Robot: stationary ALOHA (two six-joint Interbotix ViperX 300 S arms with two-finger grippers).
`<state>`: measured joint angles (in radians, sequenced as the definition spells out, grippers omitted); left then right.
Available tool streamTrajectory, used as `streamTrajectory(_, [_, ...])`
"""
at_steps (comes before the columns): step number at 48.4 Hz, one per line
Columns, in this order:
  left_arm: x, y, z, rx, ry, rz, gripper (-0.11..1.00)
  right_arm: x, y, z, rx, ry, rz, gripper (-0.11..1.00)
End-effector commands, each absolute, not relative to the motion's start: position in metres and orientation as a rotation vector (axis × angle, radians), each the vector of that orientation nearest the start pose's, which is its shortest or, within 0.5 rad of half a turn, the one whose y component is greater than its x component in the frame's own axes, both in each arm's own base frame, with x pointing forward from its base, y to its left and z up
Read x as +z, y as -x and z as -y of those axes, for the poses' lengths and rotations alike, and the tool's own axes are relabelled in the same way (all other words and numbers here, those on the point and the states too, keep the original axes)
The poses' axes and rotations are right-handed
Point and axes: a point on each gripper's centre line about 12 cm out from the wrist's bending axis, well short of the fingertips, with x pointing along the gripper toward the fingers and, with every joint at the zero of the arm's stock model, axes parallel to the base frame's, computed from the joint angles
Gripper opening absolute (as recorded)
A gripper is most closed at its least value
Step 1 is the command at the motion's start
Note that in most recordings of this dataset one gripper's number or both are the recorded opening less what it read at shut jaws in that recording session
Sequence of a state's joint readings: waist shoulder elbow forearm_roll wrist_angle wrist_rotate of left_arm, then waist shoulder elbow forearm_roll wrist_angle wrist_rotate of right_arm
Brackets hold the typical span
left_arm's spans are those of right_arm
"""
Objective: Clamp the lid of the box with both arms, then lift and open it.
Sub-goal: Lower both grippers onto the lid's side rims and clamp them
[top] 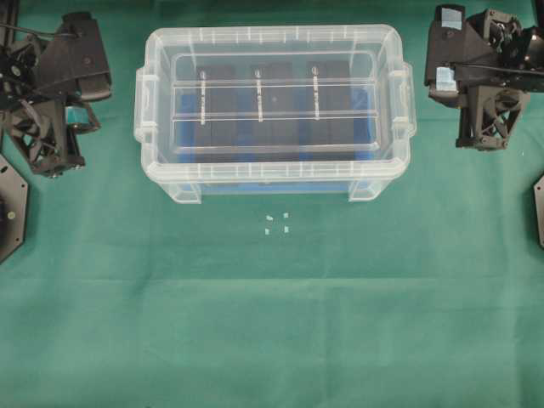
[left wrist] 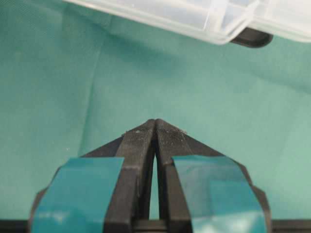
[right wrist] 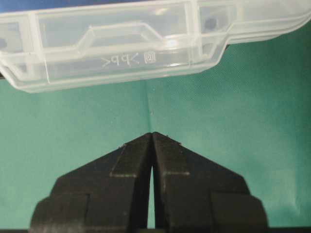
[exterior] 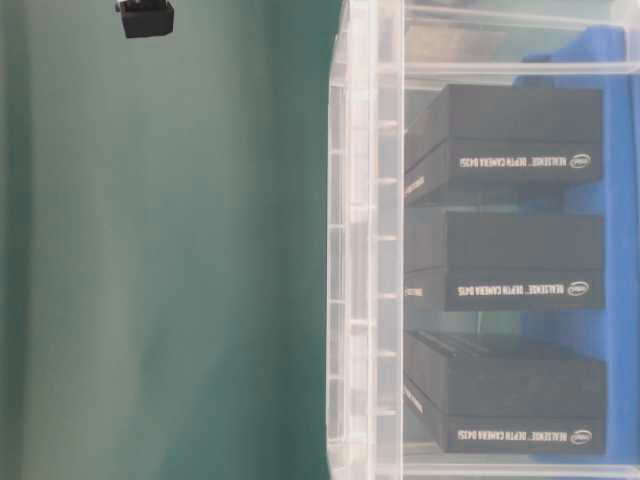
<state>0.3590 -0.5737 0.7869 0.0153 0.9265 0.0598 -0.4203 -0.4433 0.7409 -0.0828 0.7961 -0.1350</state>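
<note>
Overhead looks straight down; wrist views close, facing box.

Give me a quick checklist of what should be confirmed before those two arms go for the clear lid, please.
1. Lid seated flat on the box: ok.
2. Left pincer opened to take the lid's edge: not ok, tips shut together.
3. Right pincer opened: not ok, also shut.
4. Both pincers at the lid's ends: not ok, each sits off to its side over the green cloth.
5. Box contents clear of the lid: cannot tell; three black cases lie inside.
</note>
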Motion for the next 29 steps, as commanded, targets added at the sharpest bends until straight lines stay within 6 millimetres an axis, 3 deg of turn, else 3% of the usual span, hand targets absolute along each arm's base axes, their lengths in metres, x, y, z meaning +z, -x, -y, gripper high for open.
streamTrajectory(1, [0.250,-0.223,-0.086,0.296,0.130,-1.107,0.02,0.241,-0.247,0.119,-0.333,-0.023,-1.085,0.00])
streamTrajectory(29, [0.247,-0.273,-0.105,0.215,0.017,-1.137,0.02,0.243,-0.278,0.124,-0.304,-0.002,-1.082,0.00])
